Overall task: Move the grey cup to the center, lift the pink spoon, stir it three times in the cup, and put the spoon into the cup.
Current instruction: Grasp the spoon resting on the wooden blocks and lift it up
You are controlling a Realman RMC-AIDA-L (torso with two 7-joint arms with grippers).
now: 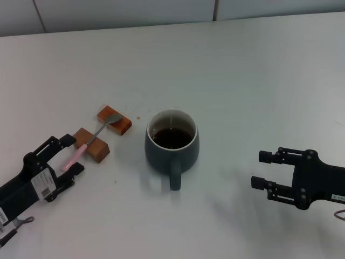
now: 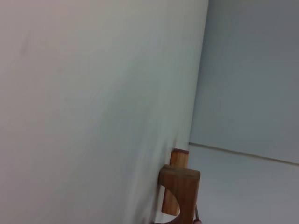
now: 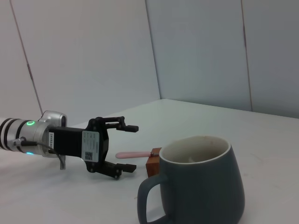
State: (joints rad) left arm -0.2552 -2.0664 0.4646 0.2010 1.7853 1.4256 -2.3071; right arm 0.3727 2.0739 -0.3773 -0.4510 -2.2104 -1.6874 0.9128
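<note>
The grey cup [image 1: 171, 144] stands mid-table with dark liquid inside and its handle towards the front; it also fills the near part of the right wrist view [image 3: 201, 184]. The pink spoon [image 1: 81, 152] lies across two wooden blocks, silver bowl on the far one. Its pink handle [image 3: 133, 154] sticks out beyond the near block. My left gripper [image 1: 71, 156] is open, one finger on each side of the handle's end; it also shows in the right wrist view [image 3: 127, 148]. My right gripper [image 1: 259, 169] is open and empty, right of the cup.
Two brown wooden blocks [image 1: 114, 120] [image 1: 91, 144] hold the spoon, left of the cup; they also show in the left wrist view [image 2: 180, 191]. The white table [image 1: 242, 81] ends at a pale wall at the back.
</note>
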